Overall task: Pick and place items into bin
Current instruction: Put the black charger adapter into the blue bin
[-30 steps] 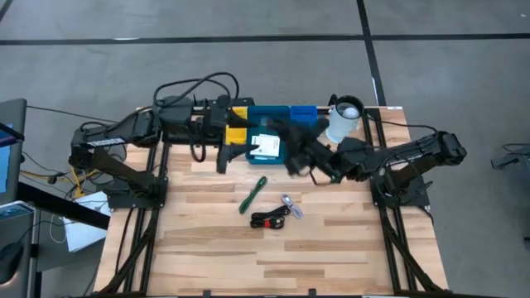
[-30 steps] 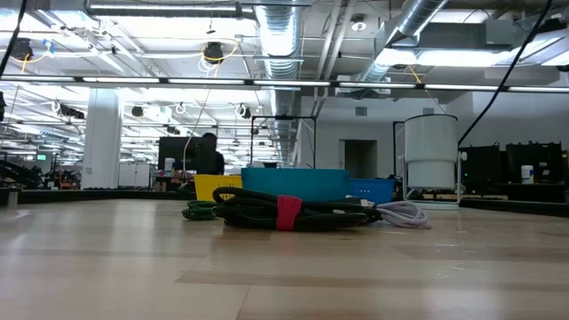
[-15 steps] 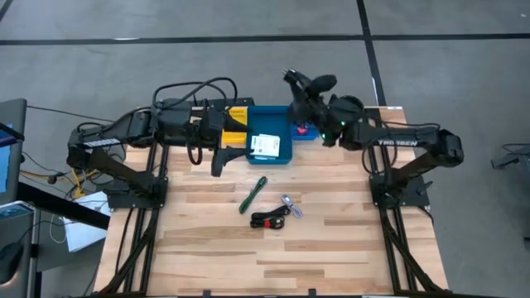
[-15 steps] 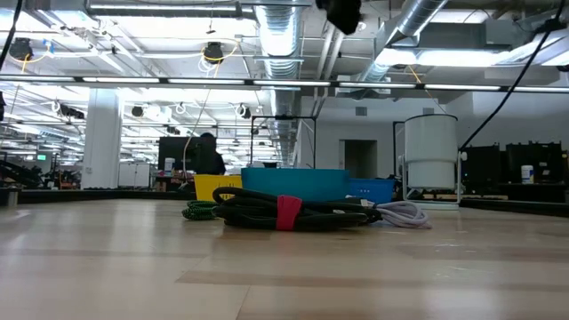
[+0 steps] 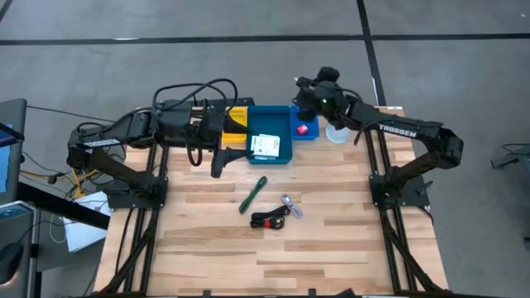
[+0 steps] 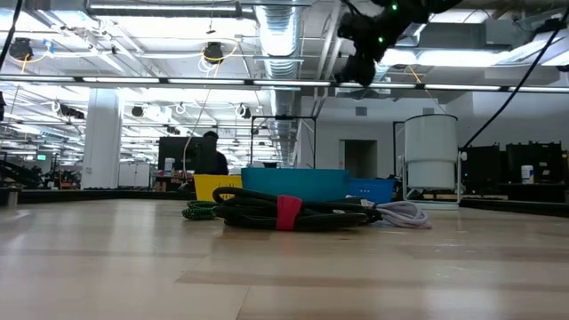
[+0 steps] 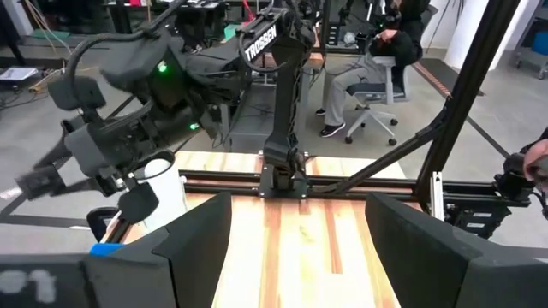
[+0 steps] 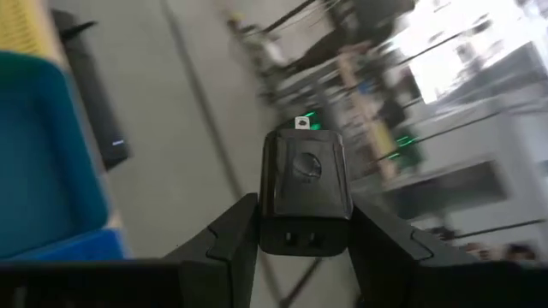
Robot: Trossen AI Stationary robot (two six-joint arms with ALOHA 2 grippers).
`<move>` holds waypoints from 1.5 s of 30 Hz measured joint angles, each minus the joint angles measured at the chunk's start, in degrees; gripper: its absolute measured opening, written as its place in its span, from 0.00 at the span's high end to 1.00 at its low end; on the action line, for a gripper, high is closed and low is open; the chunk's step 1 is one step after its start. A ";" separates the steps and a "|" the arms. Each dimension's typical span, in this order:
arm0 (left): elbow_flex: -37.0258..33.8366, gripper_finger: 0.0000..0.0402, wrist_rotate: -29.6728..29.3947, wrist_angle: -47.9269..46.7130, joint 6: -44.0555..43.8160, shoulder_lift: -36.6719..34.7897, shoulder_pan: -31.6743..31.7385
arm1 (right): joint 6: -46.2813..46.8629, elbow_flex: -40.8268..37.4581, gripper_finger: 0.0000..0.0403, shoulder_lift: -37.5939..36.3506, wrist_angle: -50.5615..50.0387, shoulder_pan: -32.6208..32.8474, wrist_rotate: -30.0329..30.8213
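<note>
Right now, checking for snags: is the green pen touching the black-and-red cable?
Apart. The high view shows bare wood between the green pen and the black-and-red cable.

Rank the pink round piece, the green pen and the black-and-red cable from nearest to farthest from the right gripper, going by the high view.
Measured from the right gripper, raised over the table's far edge:
1. Pink round piece, in the blue bin just below the gripper.
2. Green pen, mid-table, toward the left arm's side.
3. Black-and-red cable, nearer the table's front edge than the pen.
</note>
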 joint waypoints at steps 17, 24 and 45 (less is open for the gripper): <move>-0.09 0.35 -0.13 -2.01 -0.59 0.05 0.00 | 13.66 0.04 0.65 3.57 -21.11 -4.54 -15.66; -0.09 0.35 -0.13 -2.15 -0.95 0.07 0.00 | 13.33 0.00 0.65 11.78 -21.13 -4.56 -14.55; -0.09 0.35 -0.14 -4.30 -1.90 0.07 0.00 | 12.09 0.02 0.56 21.02 -19.18 -5.81 -9.19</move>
